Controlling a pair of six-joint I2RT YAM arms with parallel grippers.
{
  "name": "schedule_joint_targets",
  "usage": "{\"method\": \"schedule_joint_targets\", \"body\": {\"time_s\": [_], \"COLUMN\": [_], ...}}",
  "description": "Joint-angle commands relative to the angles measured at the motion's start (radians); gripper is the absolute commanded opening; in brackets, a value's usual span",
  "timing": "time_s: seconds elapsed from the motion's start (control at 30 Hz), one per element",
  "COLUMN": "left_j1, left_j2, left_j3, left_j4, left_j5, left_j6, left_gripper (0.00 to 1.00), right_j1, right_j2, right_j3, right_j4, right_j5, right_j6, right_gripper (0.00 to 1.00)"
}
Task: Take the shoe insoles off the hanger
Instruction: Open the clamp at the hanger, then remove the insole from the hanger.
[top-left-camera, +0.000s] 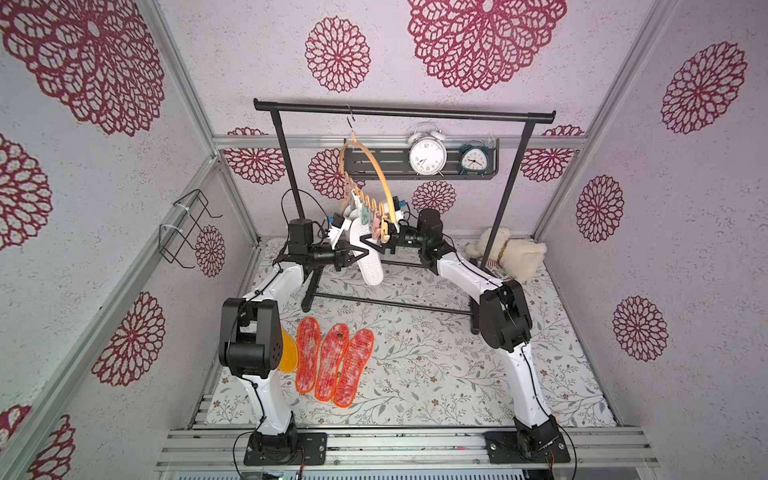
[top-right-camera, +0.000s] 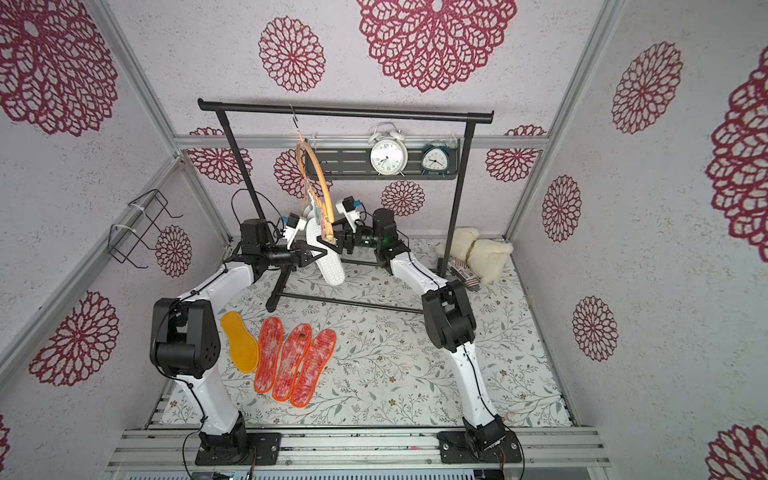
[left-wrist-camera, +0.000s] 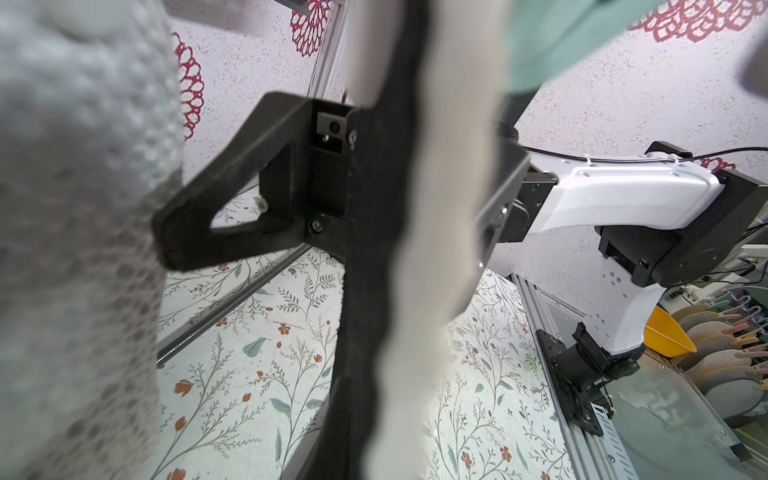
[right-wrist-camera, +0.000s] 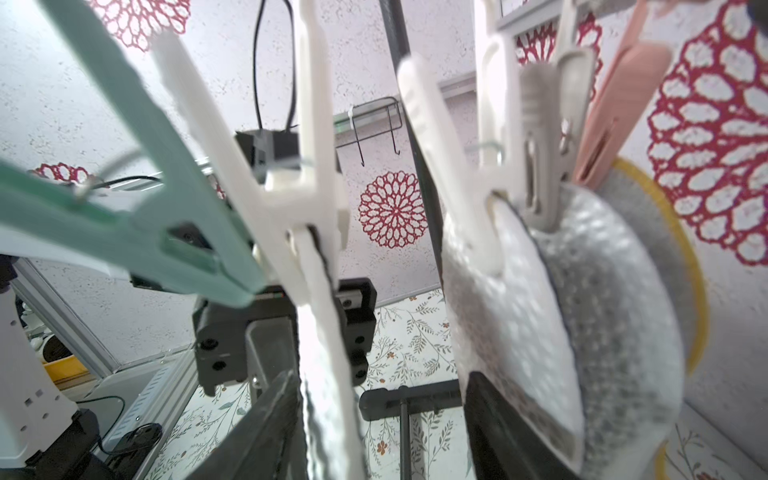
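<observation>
Removed: three red-speckled insoles (top-left-camera: 330, 361), one yellow-orange insole (top-right-camera: 240, 343) are lying near left.
Remaining: four are hanging on orange-tan arched hanger (top-left-camera: 380, 170).
Left gripper (top-left-camera: 364, 249): pinching white-bottomed insole (top-left-camera: 370, 268).
Right gripper (top-left-camera: 388, 245): spread.

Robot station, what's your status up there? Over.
Left jaws shut on the white-bottomed insole, pinned by a white clothespin on the hanger. Right jaws open by the clothespins. Four insoles on the table; neighbouring insoles hang close.
</observation>
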Motion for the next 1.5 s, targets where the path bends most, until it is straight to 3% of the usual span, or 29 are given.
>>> {"method": "schedule_joint_targets", "body": {"time_s": [0.0, 0.23, 0.5, 0.93, 1.07, 1.27, 1.47], "left_j1": [-0.002, -0.004, -0.004, -0.002, -0.003, -0.006, -0.042], "left_j2": [-0.014, -0.008, 0.001, 0.002, -0.005, -0.027, -0.187], "left_j3": [-0.001, 0.025, 0.041, 0.03, 0.017, -0.024, -0.21], "left_j4": [-0.024, -0.025, -0.027, -0.032, -0.038, -0.178, -0.284], "left_j5": [0.005, 0.003, 0.002, 0.002, -0.006, -0.097, -0.257], "left_j6": [0.019, 0.012, 0.012, 0.014, 0.012, 0.059, 0.082], "left_gripper": [0.0, 0.0, 0.0, 0.0, 0.0, 0.0, 0.0], "right_j1": [0.002, 0.011, 0.011, 0.006, 0.009, 0.007, 0.001], "right_j2": [0.003, 0.096, 0.094, 0.096, 0.104, 0.11, 0.135], "right_j3": [0.116, 0.347, 0.355, 0.363, 0.367, 0.372, 0.419], "right_j4": [0.123, 0.039, 0.059, 0.061, 0.063, 0.052, 0.002], "right_j5": [-0.023, -0.02, -0.008, 0.004, 0.006, 0.026, 0.052], "right_j6": [0.091, 0.104, 0.108, 0.117, 0.133, 0.126, 0.102], "right_gripper": [0.62, 0.58, 0.53, 0.17, 0.0, 0.0, 0.0]}}
